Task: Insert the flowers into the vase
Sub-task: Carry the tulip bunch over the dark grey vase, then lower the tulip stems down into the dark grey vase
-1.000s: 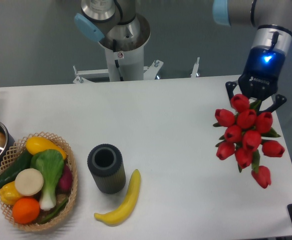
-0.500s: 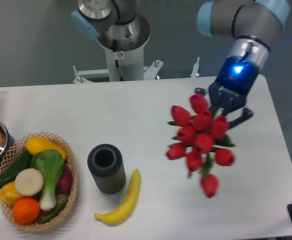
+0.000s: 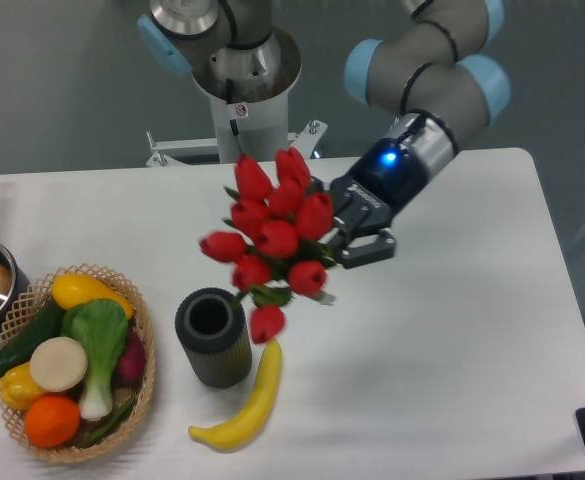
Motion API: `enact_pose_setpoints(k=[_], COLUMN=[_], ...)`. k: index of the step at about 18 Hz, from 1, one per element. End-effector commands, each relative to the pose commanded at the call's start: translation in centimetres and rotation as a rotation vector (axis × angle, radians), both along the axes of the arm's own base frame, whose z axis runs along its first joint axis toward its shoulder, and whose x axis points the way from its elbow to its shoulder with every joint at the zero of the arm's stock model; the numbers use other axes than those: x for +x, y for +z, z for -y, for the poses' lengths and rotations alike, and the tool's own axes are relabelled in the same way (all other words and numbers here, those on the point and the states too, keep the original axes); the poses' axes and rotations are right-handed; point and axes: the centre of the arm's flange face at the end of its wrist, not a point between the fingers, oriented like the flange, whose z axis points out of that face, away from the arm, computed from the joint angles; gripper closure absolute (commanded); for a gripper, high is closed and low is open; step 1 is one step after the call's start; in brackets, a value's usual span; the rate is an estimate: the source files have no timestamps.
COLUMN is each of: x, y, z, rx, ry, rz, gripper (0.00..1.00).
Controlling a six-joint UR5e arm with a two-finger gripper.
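pincer (image 3: 340, 232) grips flowers (image 3: 270, 240) aloft, just above-right of vase (image 3: 213, 337) near front-left edge; vase empty, insertion left.

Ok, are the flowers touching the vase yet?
Cannot tell. In the fixed camera view the lowest bud of the flowers hangs just right of the vase rim, with little gap showing; one view gives no depth. The claw holds the bunch.

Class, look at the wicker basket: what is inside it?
The basket holds a bok choy, an orange, yellow produce and a dark green vegetable. Whatever lies beneath them is covered.
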Motion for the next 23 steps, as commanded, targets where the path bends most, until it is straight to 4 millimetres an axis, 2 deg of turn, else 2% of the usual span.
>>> enact_pose_setpoints(k=[3,6,11,14,23], x=[1.3,2.5,5.0,5.2,6.1], y=[0.9,0.4,-1.3,-2.6,-5.5], z=[-0.5,-1.3,-4.2,-4.9,-4.6], rx=[0.034,0.064,0.096,0.085,0.067], ry=[-0.028,-0.056,-0.126,-0.138,-0.137], rz=[0.004,0.015,0.027,0.046,0.096], gripper=[0.74,0.74,0.74,0.74,0.74])
